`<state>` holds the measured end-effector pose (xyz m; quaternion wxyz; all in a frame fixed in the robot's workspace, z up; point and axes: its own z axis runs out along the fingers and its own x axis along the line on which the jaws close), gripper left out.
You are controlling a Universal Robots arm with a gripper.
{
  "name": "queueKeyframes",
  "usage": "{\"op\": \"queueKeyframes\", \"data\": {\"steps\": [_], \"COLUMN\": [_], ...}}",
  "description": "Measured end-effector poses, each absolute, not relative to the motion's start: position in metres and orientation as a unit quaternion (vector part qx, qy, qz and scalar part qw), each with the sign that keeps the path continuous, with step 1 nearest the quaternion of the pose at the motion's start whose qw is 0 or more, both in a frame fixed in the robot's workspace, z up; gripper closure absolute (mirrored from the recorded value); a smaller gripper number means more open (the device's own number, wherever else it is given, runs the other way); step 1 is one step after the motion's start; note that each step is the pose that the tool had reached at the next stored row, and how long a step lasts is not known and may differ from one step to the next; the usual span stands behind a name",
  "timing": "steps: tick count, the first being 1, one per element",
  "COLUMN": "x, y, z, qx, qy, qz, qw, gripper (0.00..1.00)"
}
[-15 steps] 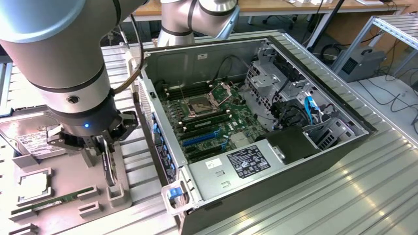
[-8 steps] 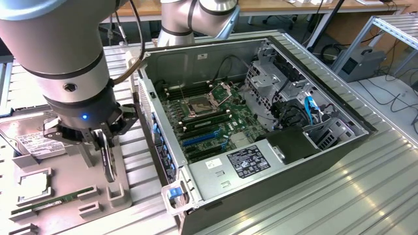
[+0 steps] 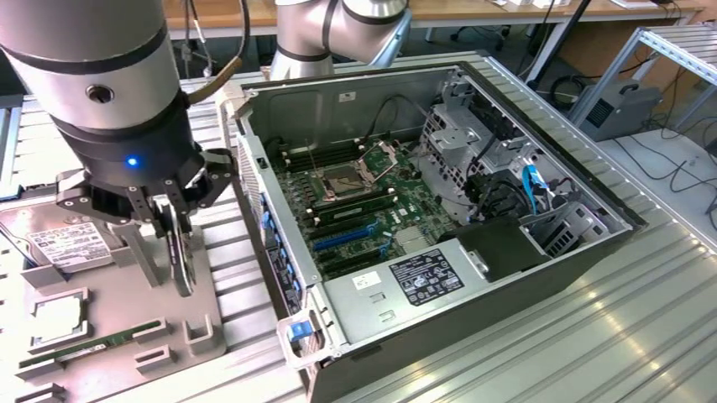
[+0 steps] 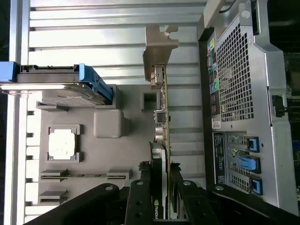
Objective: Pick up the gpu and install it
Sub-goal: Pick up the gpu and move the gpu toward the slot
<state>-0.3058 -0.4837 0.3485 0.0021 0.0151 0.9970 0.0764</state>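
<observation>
The gpu, a green circuit card with black cooler and silver end bracket, stands on edge in the claw, which we see partly closed and clamped on it. Just beneath lies a grey moulded tray. Beside the claw, the open computer case sits on the ribbed metal tabletop.

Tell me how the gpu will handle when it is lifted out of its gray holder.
The gpu stands on edge, a thin board clamped across its faces by the gripper: probably stiff, not floppy. Its metal bracket sits far from the grip, so it may tilt slightly. The bare components look easily damaged by knocks.
</observation>
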Motion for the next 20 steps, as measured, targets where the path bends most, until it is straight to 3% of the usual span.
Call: {"op": "queueKeyframes", "data": {"steps": [6,9,20], "x": [-0.305,-0.304,-0.277], "y": [-0.483,-0.483,-0.483], "z": [0.393,0.434,0.434], "qx": [0.015,0.015,0.015], "qy": [0.997,0.997,0.997], "qz": [0.077,0.077,0.077], "qw": [0.002,0.002,0.002], "gripper": [0.73,0.73,0.73]}}
